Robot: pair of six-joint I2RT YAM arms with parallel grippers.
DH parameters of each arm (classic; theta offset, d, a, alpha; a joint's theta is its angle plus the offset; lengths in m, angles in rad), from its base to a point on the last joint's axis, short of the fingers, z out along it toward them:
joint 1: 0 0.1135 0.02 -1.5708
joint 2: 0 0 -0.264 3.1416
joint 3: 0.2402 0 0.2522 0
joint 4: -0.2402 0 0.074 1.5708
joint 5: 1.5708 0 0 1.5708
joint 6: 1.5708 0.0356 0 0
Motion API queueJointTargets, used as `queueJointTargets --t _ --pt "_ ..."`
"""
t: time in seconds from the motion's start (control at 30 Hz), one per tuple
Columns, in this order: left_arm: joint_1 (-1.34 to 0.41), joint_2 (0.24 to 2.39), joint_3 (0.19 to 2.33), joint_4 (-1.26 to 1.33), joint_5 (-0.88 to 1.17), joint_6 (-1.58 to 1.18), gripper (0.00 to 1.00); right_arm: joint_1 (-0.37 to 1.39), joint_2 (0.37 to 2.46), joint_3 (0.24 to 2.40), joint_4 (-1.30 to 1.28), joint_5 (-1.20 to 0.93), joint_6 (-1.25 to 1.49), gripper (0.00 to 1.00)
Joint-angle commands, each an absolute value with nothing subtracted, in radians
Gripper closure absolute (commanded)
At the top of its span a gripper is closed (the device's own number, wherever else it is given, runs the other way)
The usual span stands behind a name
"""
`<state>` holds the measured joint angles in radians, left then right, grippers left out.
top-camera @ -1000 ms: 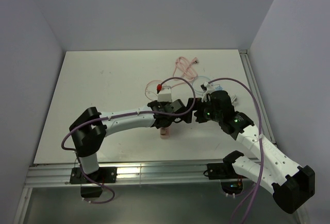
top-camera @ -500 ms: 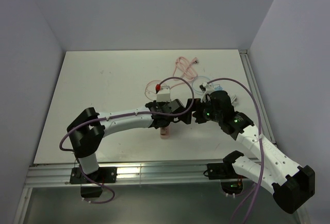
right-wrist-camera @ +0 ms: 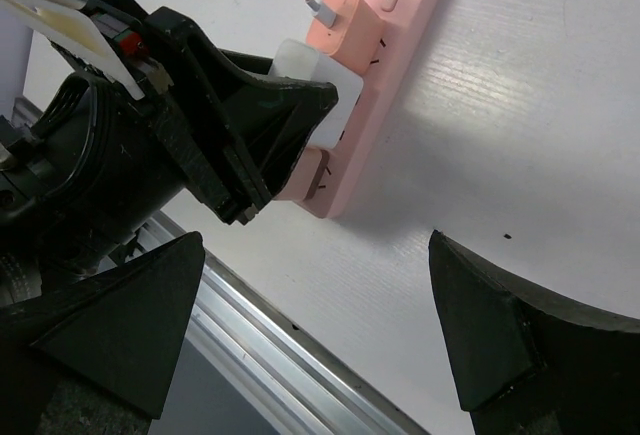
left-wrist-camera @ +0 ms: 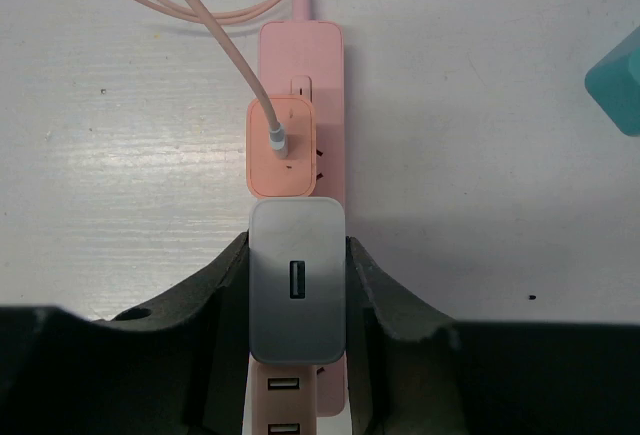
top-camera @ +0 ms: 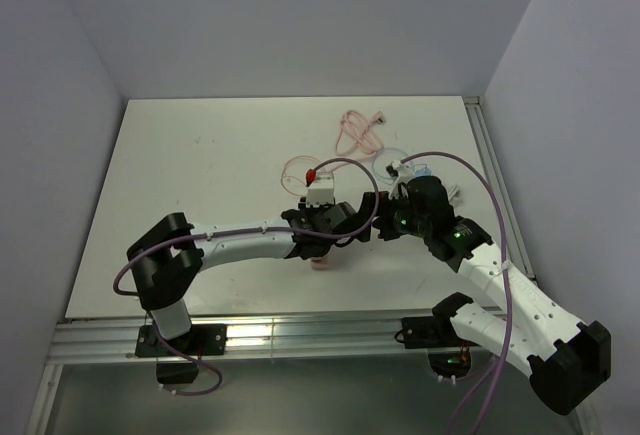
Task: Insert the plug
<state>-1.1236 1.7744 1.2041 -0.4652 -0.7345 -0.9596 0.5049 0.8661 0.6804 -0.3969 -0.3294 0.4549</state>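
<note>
While my left hand (left-wrist-camera: 297, 267) is clenched on the grey plug (left-wrist-camera: 297, 305) at lower centre of its wrist view, the plug sits over the pink power strip (left-wrist-camera: 322, 75), its top edge against the pink adapter (left-wrist-camera: 283, 150) plugged in above it. I cannot tell whether it is fully seated. My right hand (right-wrist-camera: 312, 327) hangs spread wide, holding nothing, above the white table (right-wrist-camera: 520, 135). A teal object (left-wrist-camera: 618, 80) lies at the right edge.

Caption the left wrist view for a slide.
Left gripper holds a grey USB charger over a pink power strip, next to a plugged-in pink adapter.
</note>
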Motion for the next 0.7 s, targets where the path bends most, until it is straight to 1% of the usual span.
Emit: queueJointTargets --t 0.0,0.13,0.4,0.5,0.67 --pt "-1.092 1.881 1.085 -0.408 -0.634 -0.936 1.00 0.503 0.861 0.683 -0.353 -0.337 0.445 0.00" --pt "-1.101 1.856 0.988 -0.351 -0.604 -1.018 1.00 0.503 0.862 0.683 -0.353 -0.339 0.443 0.00" --pt "-1.103 1.943 1.038 -0.452 -0.568 -1.138 1.00 0.503 0.854 0.684 -0.359 -0.348 0.451 0.00" --pt "-1.101 1.941 1.008 -0.407 -0.551 -1.147 1.00 0.503 0.847 0.683 -0.367 -0.345 0.449 0.00" --pt "-1.109 1.890 0.885 -0.293 -0.555 -1.158 1.00 0.503 0.841 0.683 -0.373 -0.341 0.446 0.00"
